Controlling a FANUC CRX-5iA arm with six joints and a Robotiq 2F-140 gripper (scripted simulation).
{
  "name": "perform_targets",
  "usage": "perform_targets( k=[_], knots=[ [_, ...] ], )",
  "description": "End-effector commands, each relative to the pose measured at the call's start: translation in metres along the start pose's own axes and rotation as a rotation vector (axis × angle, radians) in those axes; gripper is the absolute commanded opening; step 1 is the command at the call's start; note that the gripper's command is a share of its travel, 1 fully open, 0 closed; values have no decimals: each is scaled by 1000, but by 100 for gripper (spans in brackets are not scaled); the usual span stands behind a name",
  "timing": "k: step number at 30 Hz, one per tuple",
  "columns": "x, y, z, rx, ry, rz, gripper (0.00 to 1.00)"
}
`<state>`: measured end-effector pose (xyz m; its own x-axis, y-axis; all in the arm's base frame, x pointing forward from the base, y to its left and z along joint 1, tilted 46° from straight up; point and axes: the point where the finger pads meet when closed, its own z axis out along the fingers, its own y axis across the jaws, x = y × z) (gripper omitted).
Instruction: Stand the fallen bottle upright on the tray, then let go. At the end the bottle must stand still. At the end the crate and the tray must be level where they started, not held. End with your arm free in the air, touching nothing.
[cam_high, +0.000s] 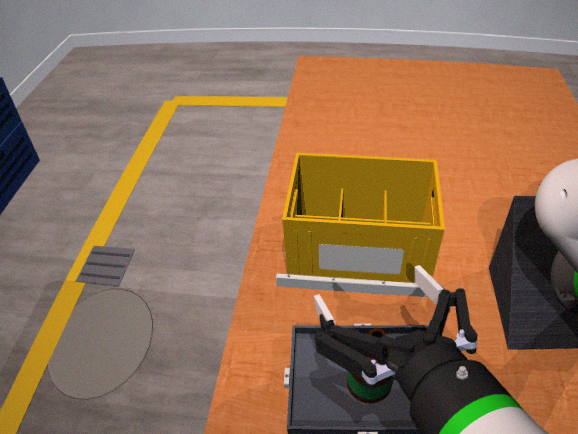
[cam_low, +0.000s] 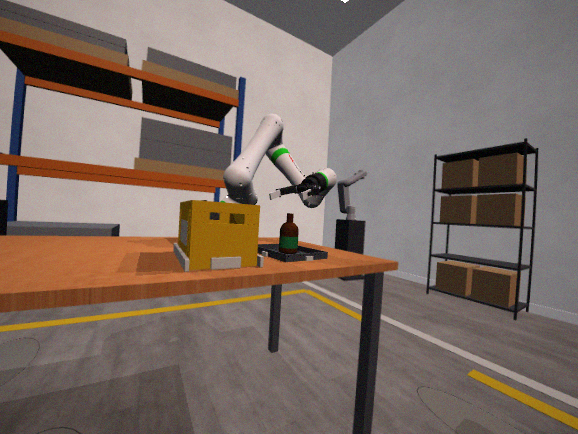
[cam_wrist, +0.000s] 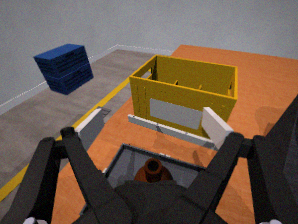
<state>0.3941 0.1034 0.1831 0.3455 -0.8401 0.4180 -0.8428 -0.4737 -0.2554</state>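
Brown bottle (cam_high: 370, 389) (cam_low: 288, 239) (cam_wrist: 152, 175) upright, fingers (cam_high: 429, 285) (cam_low: 275, 195) wide and empty, so I should ease straight up, never sideways.

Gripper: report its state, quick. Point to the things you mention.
Gripper (cam_high: 378, 285) (cam_low: 274, 194) (cam_wrist: 152, 116): open wide, holding nothing, raised above the upright bottle (cam_high: 370, 389) (cam_low: 289, 239) (cam_wrist: 153, 176).

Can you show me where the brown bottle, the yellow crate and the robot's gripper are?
Brown bottle (cam_high: 369, 391) (cam_low: 289, 244) (cam_wrist: 153, 175): top and exterior, green label; wrist, neck.
Yellow crate (cam_high: 305, 250) (cam_low: 220, 245) (cam_wrist: 142, 102): top, exterior and wrist, side wall.
Gripper (cam_high: 377, 295) (cam_low: 274, 194) (cam_wrist: 152, 116): top, exterior and wrist, between fingertips.
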Motion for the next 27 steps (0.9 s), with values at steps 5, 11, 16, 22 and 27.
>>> perform_targets(
  k=[5, 11, 16, 22, 27],
  knots=[
    [13, 0, -5, 0, 0, 0, 100],
    [17, 0, -6, 0, 0, 0, 100],
    [21, 0, -7, 0, 0, 0, 100],
    [22, 0, -8, 0, 0, 0, 100],
    [22, 0, -8, 0, 0, 0, 100]
  ],
)
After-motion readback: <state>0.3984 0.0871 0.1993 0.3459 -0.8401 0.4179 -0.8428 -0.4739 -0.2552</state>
